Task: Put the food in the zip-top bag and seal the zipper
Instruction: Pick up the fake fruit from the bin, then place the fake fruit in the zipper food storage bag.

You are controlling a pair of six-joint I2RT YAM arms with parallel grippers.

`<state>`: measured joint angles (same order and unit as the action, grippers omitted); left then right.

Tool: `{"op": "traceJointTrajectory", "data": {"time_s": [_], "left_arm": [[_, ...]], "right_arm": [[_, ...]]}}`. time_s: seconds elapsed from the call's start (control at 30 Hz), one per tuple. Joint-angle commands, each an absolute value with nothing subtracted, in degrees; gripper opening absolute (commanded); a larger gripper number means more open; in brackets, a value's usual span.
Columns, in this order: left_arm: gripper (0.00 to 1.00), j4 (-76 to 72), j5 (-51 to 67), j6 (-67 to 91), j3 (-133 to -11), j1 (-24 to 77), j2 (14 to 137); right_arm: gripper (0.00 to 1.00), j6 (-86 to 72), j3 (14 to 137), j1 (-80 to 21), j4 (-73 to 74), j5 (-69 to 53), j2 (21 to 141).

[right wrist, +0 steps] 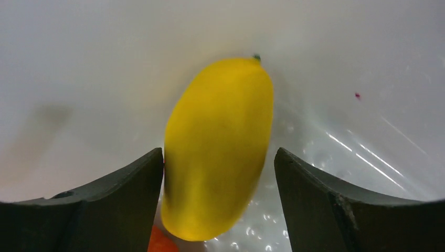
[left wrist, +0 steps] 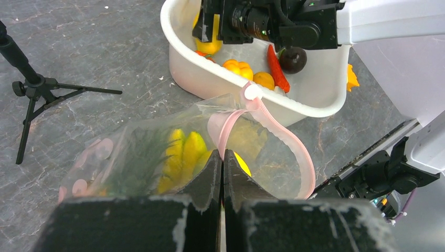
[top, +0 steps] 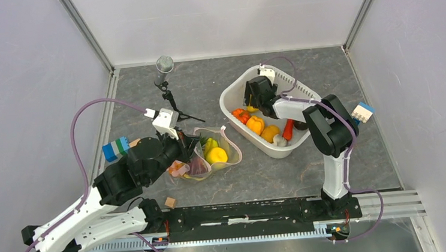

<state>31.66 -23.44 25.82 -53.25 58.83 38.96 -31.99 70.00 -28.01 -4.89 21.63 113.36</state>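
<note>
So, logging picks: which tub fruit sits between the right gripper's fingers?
The smooth yellow mango; the right gripper straddles it, open; the orange pieces lie apart.

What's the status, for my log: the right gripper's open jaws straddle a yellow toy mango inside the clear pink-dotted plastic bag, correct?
Wrong container: the right gripper, open, straddles the yellow toy mango inside the white plastic tub, as the right wrist view shows.
</note>
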Motion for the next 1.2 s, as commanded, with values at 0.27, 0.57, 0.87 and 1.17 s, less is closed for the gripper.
{"op": "traceJointTrajectory", "data": {"time_s": [0.27, 0.57, 0.87, 1.17], "left_arm": [[0.02, 30.0, -24.3, 27.1, -53.8, 58.6, 39.0], [0.02, 29.3, -23.9, 26.8, -53.9, 58.6, 40.2], [0.03, 28.7, -23.7, 26.6, -53.8, 58.6, 40.8], [0.03, 28.1, -22.7, 26.4, -54.0, 58.6, 41.9]], "right_arm": [[0.40, -26.2, 62.2, -28.3, -10.8, 19.2, 102.8], [0.37, -20.6, 52.2, -28.3, -13.4, 13.3, 81.9], [0.35, -26.6, 35.3, -29.1, -34.7, -22.9, 64.5], [0.36, -18.4, 33.6, -41.5, -34.7, -30.0, 57.4]]}}
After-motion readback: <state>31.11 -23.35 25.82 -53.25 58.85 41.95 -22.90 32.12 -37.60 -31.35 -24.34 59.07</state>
